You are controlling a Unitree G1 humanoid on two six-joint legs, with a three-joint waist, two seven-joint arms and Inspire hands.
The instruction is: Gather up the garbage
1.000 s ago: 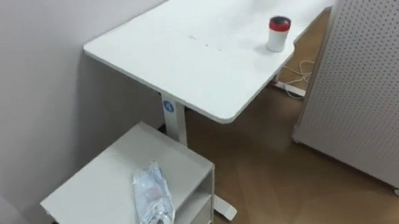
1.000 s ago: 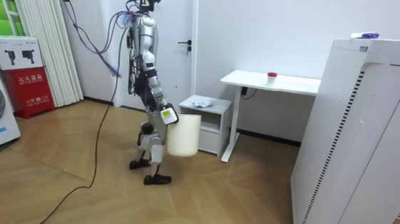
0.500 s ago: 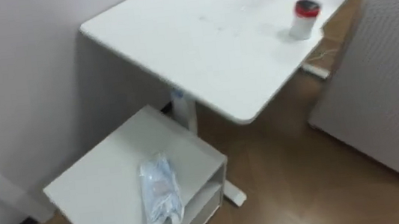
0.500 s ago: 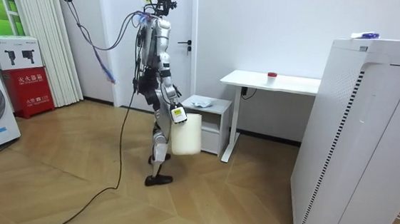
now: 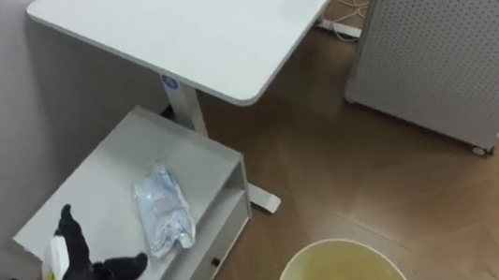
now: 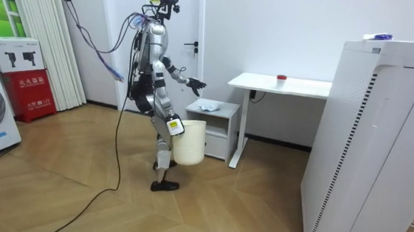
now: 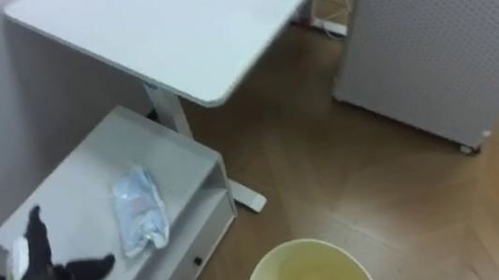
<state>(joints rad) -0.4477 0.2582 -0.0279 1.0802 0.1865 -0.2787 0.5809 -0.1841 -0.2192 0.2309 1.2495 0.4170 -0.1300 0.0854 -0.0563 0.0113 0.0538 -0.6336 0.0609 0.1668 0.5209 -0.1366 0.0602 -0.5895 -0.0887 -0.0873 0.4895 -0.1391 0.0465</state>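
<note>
Now the left hand [image 5: 81, 272] is coming into view, fingers spread open.
It is hovering just beside the crinkled clear plastic bag [image 5: 163, 209] lying on the flat white bench [image 5: 95, 190].

— Where's the wrapper [image 5: 164, 214]?
— Flat on the low surface [image 5: 104, 185], near its front edge.
— And the left hand [image 5: 77, 277]?
— Just left of it, fingers [image 5: 70, 238] spread. A bin [image 5: 294, 265] shows at lower right.
</note>
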